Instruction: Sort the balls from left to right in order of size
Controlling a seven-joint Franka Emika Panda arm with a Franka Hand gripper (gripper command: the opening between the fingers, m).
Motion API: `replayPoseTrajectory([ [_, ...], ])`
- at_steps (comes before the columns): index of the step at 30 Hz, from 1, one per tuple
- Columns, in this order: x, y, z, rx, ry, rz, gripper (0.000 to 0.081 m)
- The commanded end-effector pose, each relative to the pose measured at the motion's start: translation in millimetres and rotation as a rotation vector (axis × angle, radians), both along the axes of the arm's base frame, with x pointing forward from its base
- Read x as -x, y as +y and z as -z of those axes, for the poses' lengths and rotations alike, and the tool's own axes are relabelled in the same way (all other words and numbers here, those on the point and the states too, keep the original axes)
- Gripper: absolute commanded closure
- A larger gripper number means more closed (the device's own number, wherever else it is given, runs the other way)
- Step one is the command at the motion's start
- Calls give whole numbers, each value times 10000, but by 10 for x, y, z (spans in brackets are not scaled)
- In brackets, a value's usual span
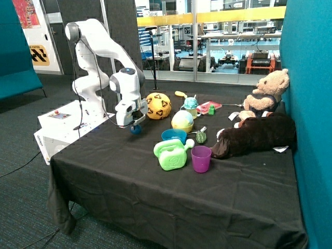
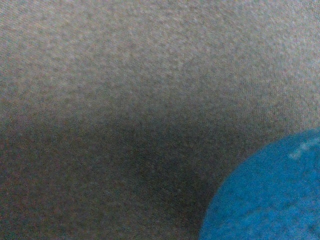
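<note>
A tiny dark blue ball is held just above the black tablecloth near the table's left edge, in my gripper, which is closed on it. Up close in the wrist view, this blue ball fills one corner above the grey cloth. To its right, further back, rests the large yellow-orange ball with black marks. The mid-sized pastel ball sits further right again, just behind a blue bowl.
A green watering can and a purple cup stand mid-table. A dark brown plush and a teddy bear sit by the teal wall on the right. Small toys lie at the back.
</note>
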State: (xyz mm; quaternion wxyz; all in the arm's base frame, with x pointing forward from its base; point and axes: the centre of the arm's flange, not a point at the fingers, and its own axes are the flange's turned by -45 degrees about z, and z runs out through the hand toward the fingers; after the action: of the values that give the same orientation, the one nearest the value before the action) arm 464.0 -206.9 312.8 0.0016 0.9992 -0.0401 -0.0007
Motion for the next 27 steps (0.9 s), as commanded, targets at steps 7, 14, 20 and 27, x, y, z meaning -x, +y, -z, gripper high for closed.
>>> replayPoseTrajectory([
  [7,71,-30,120,-31,-15,-94,808],
  [14,74,7,110,-31,-15,-214,410],
  [20,63,7,93,-31,-15,-221,198],
  [27,80,-27,88,-31,-15,-186,154],
])
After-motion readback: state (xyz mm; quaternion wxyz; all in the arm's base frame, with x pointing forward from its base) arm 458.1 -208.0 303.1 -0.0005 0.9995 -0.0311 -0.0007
